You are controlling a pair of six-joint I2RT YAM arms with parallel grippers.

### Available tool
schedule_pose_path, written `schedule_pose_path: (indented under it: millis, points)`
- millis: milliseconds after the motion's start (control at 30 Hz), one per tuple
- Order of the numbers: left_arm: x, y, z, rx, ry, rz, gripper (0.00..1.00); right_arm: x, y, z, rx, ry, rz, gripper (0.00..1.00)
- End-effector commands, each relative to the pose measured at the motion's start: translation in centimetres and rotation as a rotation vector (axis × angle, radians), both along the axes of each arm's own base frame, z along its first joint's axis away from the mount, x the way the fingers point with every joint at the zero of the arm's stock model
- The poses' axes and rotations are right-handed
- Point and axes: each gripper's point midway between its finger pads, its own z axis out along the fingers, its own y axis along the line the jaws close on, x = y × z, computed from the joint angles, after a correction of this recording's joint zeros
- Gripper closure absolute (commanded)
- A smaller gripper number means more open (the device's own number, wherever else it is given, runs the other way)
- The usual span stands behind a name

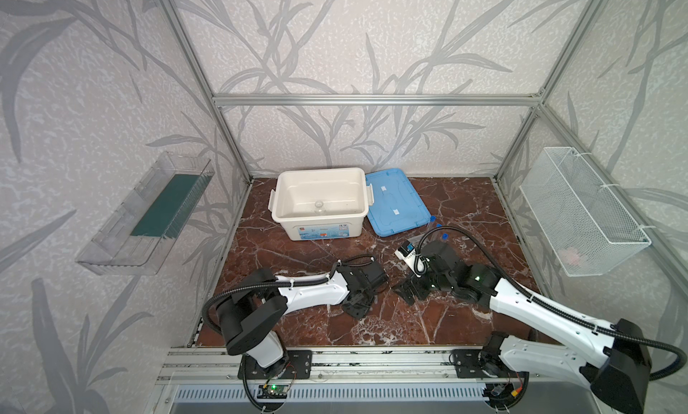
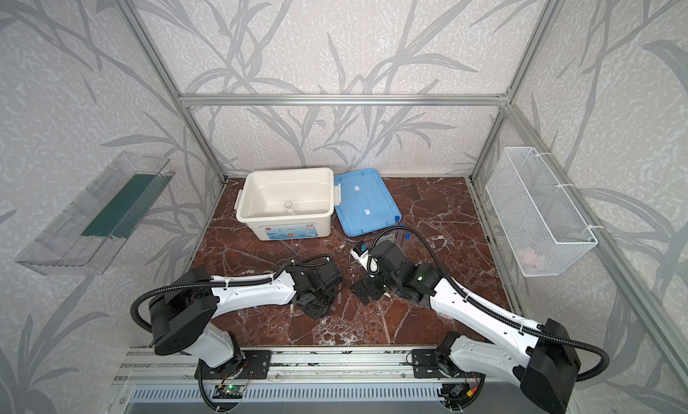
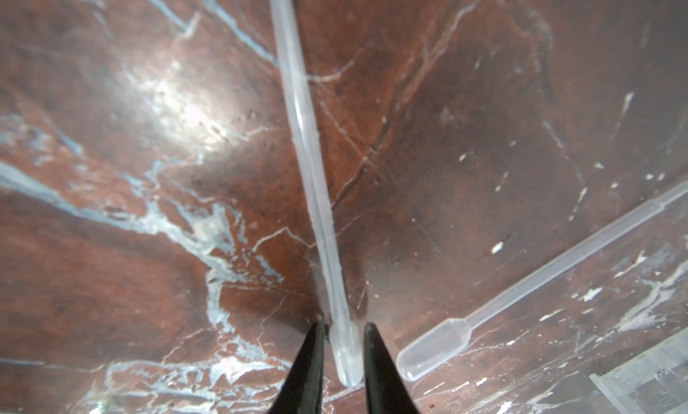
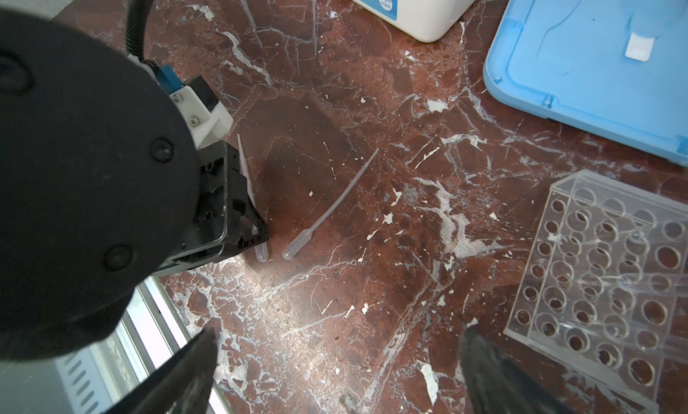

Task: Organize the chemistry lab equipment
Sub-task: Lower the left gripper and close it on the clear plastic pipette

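While left claw (image 3: 343, 323) straddles a dropper (image 3: 309, 162) (grip unclear), right claw (image 4: 338, 332) gapes near rack (image 4: 603, 267).

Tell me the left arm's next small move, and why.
Probably close the left gripper on the dropper: its jaws flank the bulb end with a sliver of gap showing, and the dropper lies flat on the table.

- Clear plastic dropper (image 3: 316, 192): empty, lying flat, stem straight.
- Second dropper (image 3: 521, 293): flat just beside it, bulbs near each other, stems spreading apart.
- Clear grid-holed rack (image 4: 603, 274): standing flat, holes up.
- Small glass jar (image 1: 319, 206): inside white tub (image 1: 286, 226).
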Motion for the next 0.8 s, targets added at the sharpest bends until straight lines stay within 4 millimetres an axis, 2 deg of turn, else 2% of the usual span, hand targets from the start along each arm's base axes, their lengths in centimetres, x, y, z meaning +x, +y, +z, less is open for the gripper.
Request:
schedule_pose_path:
  millis: [0, 200, 233, 467, 633, 700, 767]
  points:
    - [-0.7, 1.6, 0.3, 0.037, 0.007, 0.052, 0.84, -0.1, -0.2, 0.0, -0.002, -0.017, 0.001, 0.01]
    - [-0.5, 3.4, 2.3, 0.077, -0.062, 0.019, 0.84, -0.1, -0.1, 0.3, 0.003, -0.015, -0.001, 0.01]
    - [-0.1, 3.6, 2.8, 0.086, -0.093, -0.013, 0.87, -0.1, -0.1, 0.6, 0.014, -0.015, -0.008, 0.01]
    - [1.4, 5.5, 6.9, 0.178, -0.248, -0.151, 0.87, 0.1, 1.6, 5.5, 0.209, -0.064, -0.015, 0.01]
    - [2.0, 8.0, 9.9, 0.237, -0.37, -0.18, 0.87, 1.5, 1.8, 6.6, 0.191, -0.094, -0.055, 0.01]
    - [2.7, 8.6, 11.5, 0.243, -0.455, -0.218, 0.87, 2.1, 2.0, 7.0, 0.19, -0.101, -0.068, 0.01]
    - [3.7, 8.3, 13.5, 0.244, -0.569, -0.302, 0.87, 2.6, 2.5, 7.8, 0.207, -0.107, -0.076, 0.01]
